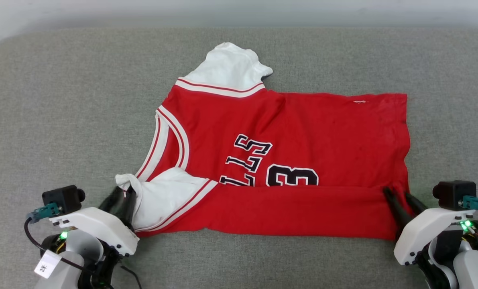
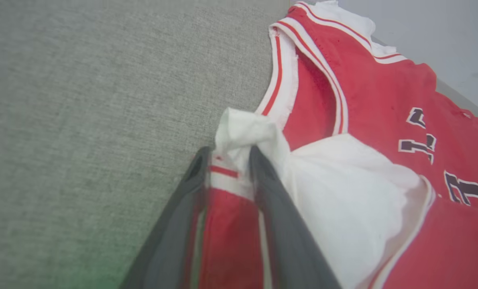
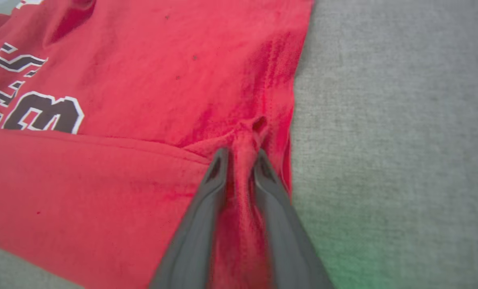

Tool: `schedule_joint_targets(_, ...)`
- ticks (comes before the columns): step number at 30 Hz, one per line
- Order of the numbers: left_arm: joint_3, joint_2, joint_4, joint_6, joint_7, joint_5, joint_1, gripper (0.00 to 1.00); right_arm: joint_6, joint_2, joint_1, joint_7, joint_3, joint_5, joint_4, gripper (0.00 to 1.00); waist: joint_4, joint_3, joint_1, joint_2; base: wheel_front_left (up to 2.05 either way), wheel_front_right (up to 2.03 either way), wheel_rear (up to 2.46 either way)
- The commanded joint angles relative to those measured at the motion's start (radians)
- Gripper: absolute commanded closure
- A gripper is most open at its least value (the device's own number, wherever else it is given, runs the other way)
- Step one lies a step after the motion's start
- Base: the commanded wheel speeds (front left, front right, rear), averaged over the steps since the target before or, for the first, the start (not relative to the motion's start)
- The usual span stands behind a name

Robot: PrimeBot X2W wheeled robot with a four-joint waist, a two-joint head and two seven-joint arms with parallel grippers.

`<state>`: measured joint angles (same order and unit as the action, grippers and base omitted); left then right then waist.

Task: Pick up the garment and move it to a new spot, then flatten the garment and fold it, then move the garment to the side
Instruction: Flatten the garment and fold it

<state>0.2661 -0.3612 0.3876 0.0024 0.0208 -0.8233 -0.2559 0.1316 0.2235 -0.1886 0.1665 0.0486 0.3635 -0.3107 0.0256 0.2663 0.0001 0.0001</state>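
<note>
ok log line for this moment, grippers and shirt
left gripper: at nearer sleeve, gripping or letting go not clear | right gripper: at red hem, gripping or letting go not clear | garment: flat on grey surface, near edge folded over part of number

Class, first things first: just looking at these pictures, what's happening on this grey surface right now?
A two-armed robot is folding a red jersey on a grey cloth-covered surface. The jersey's near long edge is already folded up over the lower part of the number. The left gripper has the fold's sleeve end between its fingers, and the right gripper has the hem end. Whether they are gripping or letting go is not clear.
</note>
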Motion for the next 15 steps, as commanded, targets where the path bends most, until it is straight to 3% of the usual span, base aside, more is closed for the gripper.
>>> schedule_joint_targets(1, -0.006, -0.001, 0.007, 0.007, 0.006, 0.000, -0.008, 0.00, -0.002, -0.002, -0.008, -0.029, 0.005, 0.005, -0.005, 0.00, 0.000, -0.017, -0.0001, -0.0001, 0.00, 0.00, 0.00)
schedule_joint_targets(2, -0.012, -0.012, 0.010, 0.025, 0.006, 0.008, 0.001, 0.00, -0.002, -0.012, -0.008, -0.122, -0.003, 0.002, 0.006, 0.00, 0.001, -0.045, -0.0001, -0.0001, 0.00, 0.00, 0.00)
schedule_joint_targets(6, -0.020, -0.041, -0.008, 0.052, -0.019, 0.008, 0.018, 0.00, -0.002, -0.032, 0.014, -0.219, -0.027, -0.020, 0.033, 0.00, 0.002, -0.086, -0.0001, -0.0001, 0.00, 0.00, 0.00)
schedule_joint_targets(11, -0.033, -0.102, -0.060, 0.060, -0.129, -0.027, 0.031, 0.00, -0.001, -0.072, 0.060, -0.252, -0.081, -0.059, 0.076, 0.00, 0.003, -0.127, -0.0001, -0.0001, 0.00, 0.00, 0.00)
schedule_joint_targets(15, -0.033, -0.162, -0.128, 0.067, -0.294, -0.082, 0.035, 0.00, -0.001, -0.098, 0.098, -0.231, -0.112, -0.085, 0.121, 0.00, 0.003, -0.141, -0.0001, -0.0001, 0.00, 0.00, 0.00)
